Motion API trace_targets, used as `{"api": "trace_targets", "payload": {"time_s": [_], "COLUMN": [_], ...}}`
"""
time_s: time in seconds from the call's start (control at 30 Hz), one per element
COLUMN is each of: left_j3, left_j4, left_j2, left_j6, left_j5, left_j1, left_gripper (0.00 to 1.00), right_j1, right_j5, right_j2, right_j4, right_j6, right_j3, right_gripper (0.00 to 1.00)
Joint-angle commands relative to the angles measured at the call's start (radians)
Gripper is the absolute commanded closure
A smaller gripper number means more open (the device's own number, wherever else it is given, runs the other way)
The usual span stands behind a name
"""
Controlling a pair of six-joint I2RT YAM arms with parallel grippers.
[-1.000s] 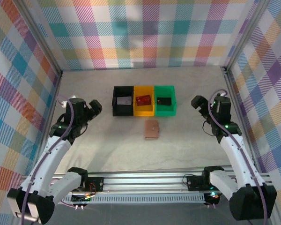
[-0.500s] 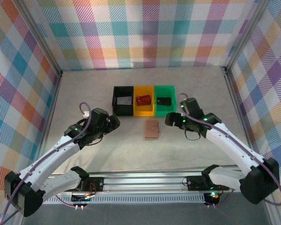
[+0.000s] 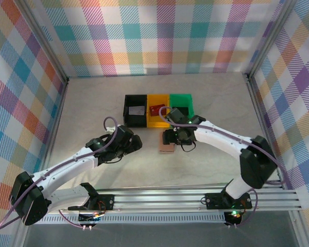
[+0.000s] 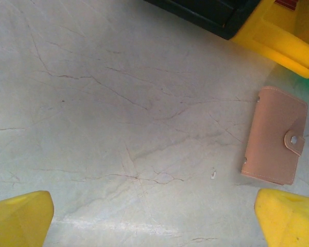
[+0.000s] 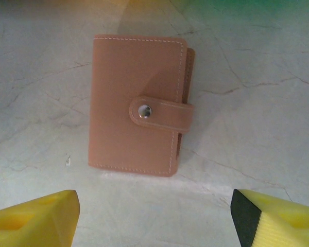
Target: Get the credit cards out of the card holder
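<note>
- while the card holder (image 5: 139,108) lies snapped shut on the table (image 5: 257,77), just beside the yellow bin (image 4: 278,41), the right tool (image 5: 154,216) hangs over it, jaws apart, gripping nothing.
- left tool (image 4: 154,221) hovers to its left, jaws wide apart.

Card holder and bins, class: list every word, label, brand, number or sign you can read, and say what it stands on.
Card holder: no text; plain tan face, stitching, blank metal snap.
Red card in the yellow bin: any print too small to read.
Grey card in the black bin: too small to read.
Nothing legible anywhere.
</note>
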Motion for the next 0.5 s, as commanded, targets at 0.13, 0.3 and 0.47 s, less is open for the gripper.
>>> {"api": "trace_targets", "payload": {"time_s": [0.13,0.3,0.47], "left_j3": [-0.041,-0.052,-0.051], "left_j4": [0.065,0.078,0.091], "left_j2": [0.004,0.006,0.022], "left_j6": [-0.018,-0.014,-0.015], "left_j5": [0.017,0.029,0.038], "left_j1": [-0.019,-0.022,-0.026], "left_gripper": [0.0,0.0,0.0], "right_j1": [0.008,0.008,0.008], "right_j5": [0.02,0.047,0.052], "right_j2": [0.133,0.191,0.253], "right_j4": [-0.059,-0.067,-0.081], "right_j6": [-0.011,-0.019,-0.031], "right_j3": [0.11,0.15,0.184], "right_gripper": [0.32,0.38,0.41]}}
